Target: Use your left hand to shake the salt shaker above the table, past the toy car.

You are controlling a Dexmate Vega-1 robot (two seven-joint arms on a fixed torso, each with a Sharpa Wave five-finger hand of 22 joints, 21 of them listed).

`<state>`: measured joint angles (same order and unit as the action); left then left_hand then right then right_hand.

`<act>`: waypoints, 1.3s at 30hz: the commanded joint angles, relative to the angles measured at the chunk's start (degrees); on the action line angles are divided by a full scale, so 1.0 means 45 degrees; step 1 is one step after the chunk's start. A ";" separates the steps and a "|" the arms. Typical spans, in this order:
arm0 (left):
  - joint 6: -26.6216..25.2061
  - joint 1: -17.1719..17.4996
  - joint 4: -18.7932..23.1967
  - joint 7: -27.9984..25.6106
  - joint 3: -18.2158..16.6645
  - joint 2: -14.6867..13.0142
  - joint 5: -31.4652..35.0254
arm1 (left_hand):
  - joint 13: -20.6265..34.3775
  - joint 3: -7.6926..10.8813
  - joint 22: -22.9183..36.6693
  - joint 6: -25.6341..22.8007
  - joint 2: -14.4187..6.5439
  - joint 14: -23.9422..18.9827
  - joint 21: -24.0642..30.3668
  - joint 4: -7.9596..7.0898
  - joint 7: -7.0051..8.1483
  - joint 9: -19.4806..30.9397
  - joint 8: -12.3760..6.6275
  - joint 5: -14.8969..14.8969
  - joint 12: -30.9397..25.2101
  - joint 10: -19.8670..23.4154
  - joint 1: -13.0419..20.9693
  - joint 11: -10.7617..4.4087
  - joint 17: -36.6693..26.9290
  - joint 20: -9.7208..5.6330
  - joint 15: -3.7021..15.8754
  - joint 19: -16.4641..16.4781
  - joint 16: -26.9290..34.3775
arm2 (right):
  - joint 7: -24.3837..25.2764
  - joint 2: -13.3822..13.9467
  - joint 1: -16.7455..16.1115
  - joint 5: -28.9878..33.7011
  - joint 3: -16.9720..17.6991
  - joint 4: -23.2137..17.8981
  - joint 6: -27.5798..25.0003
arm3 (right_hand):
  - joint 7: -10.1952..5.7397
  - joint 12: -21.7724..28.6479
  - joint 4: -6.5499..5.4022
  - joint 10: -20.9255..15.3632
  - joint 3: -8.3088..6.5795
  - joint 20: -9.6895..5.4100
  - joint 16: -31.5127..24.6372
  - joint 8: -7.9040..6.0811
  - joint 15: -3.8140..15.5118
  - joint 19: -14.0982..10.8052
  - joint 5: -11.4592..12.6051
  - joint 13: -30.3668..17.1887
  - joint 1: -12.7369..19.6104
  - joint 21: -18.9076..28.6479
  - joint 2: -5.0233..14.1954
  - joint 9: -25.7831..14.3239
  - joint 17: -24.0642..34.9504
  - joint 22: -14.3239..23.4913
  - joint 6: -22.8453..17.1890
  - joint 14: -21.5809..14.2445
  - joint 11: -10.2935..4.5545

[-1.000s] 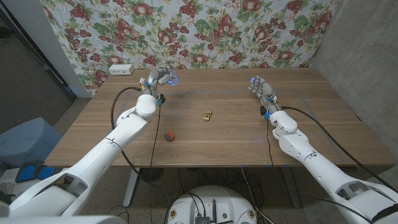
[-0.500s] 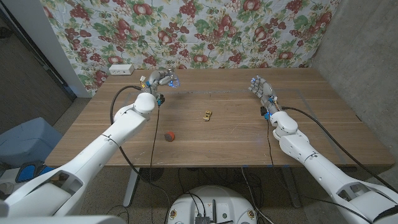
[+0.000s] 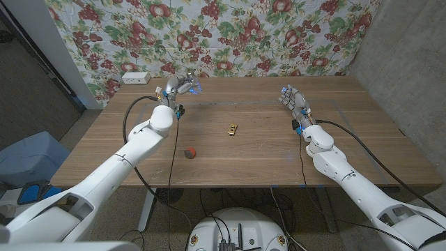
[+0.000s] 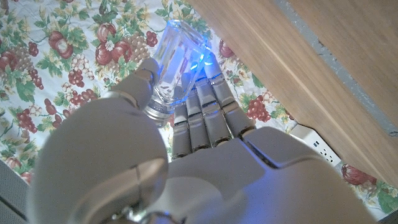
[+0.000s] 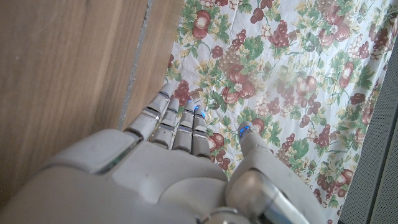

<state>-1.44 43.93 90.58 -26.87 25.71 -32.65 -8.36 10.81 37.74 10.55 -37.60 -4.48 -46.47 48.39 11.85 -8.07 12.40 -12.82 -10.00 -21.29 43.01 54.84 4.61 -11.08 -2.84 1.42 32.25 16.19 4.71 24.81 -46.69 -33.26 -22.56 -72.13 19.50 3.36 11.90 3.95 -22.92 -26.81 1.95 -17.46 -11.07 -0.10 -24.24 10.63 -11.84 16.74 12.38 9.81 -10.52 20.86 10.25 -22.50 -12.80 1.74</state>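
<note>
Grip on the salt shaker (image 4: 176,62) looked firm in the left hand (image 4: 186,137), so short wrist flicks beyond the toy car (image 3: 233,129) seemed wisest, right hand (image 3: 293,100) empty, fingers loosely apart.

salt shaker (image 4: 176,59) showing as clear, glossy glass | left hand (image 4: 186,155) looking like smooth grey plastic | table (image 3: 251,132) showing matt wood grain | backdrop (image 3: 230,35) hanging as printed floral cloth | toy car (image 3: 232,129) looking shiny yellow
</note>
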 commanded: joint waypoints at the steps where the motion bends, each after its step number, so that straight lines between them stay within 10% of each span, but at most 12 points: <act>1: 0.3754 0.0186 -0.1706 -0.2144 -0.0079 0.1043 0.1529 | 0.0179 0.0255 0.0032 -0.3087 -0.1172 -0.0906 0.0113 -0.0370 0.1318 0.0047 -0.0047 -0.0123 -0.0013 0.3828 0.1055 -0.3027 -0.0028 -0.1072 0.2630 -0.0010 -0.0013 | -0.0013 -0.0031 0.0023 -0.0011 -0.0006 0.0059 -0.0004 | 0.0041 0.0021 0.0061 -0.0030 -0.0055 -0.0051 0.0041 -0.0048 0.0023 -0.0077 0.0108 -0.0063 -0.0015 -0.0049 0.0022 -0.0057 0.0070 0.0031 -0.0120 -0.0079 -0.0036; 7: 0.5359 0.0071 -0.2789 -0.3681 -0.0185 0.1776 0.2582 | 0.0182 0.0240 0.0029 -0.3113 -0.1181 -0.0933 0.0142 -0.0365 0.1368 0.0053 -0.0029 -0.0112 0.0020 0.3811 0.1065 -0.3112 -0.0048 -0.1097 0.2659 -0.0026 -0.0013 | 0.0024 -0.0056 0.0054 -0.0012 -0.0009 0.0083 -0.0041 | 0.0027 0.0026 0.0059 -0.0043 -0.0056 -0.0046 0.0041 -0.0051 0.0015 -0.0074 0.0107 -0.0063 -0.0018 -0.0050 0.0021 -0.0057 0.0073 0.0031 -0.0129 -0.0086 -0.0011; 25: 0.5313 0.0037 -0.2891 -0.3677 -0.0407 0.2065 0.2839 | 0.0192 0.0208 0.0017 -0.3144 -0.1195 -0.0951 0.0247 -0.0366 0.1427 0.0073 0.0042 -0.0092 0.0090 0.3845 0.1072 -0.3116 -0.0077 -0.1165 0.2676 -0.0048 -0.0066 | -0.0038 -0.0131 0.0164 -0.0027 -0.0023 0.0273 0.0018 | 0.0037 0.0027 0.0047 -0.0053 -0.0052 -0.0040 0.0046 -0.0049 0.0006 -0.0073 0.0104 -0.0063 -0.0036 -0.0051 0.0016 -0.0057 0.0083 0.0031 -0.0127 -0.0098 -0.0045; 39: 0.1440 0.0511 -0.0835 -0.2536 -0.0723 0.1729 0.1638 | 0.0197 0.0186 0.0009 -0.3189 -0.1178 -0.0994 0.0323 -0.0348 0.1397 0.0084 0.0076 -0.0090 0.0134 0.3873 0.1094 -0.3128 -0.0091 -0.1165 0.2667 -0.0045 -0.0088 | -0.0171 -0.0251 0.0382 -0.0042 -0.0074 0.0571 0.0064 | 0.0037 0.0026 0.0033 -0.0055 -0.0047 -0.0036 0.0046 -0.0050 0.0007 -0.0075 0.0101 -0.0064 -0.0055 -0.0050 0.0014 -0.0056 0.0092 0.0031 -0.0135 -0.0116 0.0009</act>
<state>17.75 44.31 78.68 -41.96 23.80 -23.80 2.78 11.62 37.51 10.40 -38.41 -4.49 -46.89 49.25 11.62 -7.88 12.68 -12.35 -10.07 -20.34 43.83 54.83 4.59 -11.35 -2.74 1.65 31.93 15.91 4.51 24.01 -45.58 -33.36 -22.74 -70.37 19.49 3.36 11.90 3.95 -22.92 -26.81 1.95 -17.46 -11.07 -0.10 -24.24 10.64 -11.84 16.74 12.38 9.81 -10.52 21.17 10.25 -22.50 -12.80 1.74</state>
